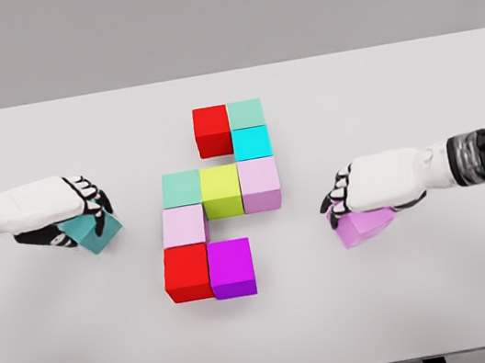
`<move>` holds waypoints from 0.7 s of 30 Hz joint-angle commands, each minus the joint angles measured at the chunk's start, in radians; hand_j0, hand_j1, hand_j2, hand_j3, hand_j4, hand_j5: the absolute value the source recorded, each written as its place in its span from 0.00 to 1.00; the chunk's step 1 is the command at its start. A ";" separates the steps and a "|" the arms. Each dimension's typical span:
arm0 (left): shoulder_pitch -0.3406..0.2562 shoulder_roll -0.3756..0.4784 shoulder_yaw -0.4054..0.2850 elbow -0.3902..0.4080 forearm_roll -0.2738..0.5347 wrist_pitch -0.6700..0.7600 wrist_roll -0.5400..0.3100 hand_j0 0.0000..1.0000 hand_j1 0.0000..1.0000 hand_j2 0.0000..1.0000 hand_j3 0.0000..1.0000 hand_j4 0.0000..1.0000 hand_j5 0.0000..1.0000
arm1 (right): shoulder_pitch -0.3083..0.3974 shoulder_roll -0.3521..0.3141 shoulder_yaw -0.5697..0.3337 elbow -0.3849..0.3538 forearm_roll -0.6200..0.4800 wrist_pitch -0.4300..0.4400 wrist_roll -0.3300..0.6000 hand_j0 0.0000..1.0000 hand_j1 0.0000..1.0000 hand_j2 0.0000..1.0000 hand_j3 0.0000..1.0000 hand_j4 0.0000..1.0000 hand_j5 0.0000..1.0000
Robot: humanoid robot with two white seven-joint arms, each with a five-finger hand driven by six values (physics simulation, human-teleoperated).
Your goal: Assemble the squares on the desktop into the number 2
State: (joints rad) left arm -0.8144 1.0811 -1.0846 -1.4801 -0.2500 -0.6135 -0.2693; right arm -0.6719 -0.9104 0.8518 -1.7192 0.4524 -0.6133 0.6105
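Squares [218, 200] forming most of a 2 are laid at mid-desk [484, 290], while a teal cube [95, 232] is clamped in the left hand [75, 209] toward the left edge and a pink cube [363, 225] in the right hand [365, 189] toward the right edge, both judged unplaced.

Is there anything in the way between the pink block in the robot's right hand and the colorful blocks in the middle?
No. Only bare table lies between the pink block in the right hand and the magenta block.
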 commanded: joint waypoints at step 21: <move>-0.172 -0.374 0.002 0.254 0.032 0.475 -0.061 0.35 0.35 0.35 0.35 0.35 0.35 | -0.121 0.012 -0.039 -0.023 -0.139 0.002 0.000 1.00 1.00 1.00 1.00 1.00 1.00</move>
State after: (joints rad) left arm -0.9925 0.7361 -1.0847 -1.2504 -0.2239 -0.1884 -0.3280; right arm -0.7900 -0.8488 0.8587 -1.7472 0.3515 -0.6133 0.6111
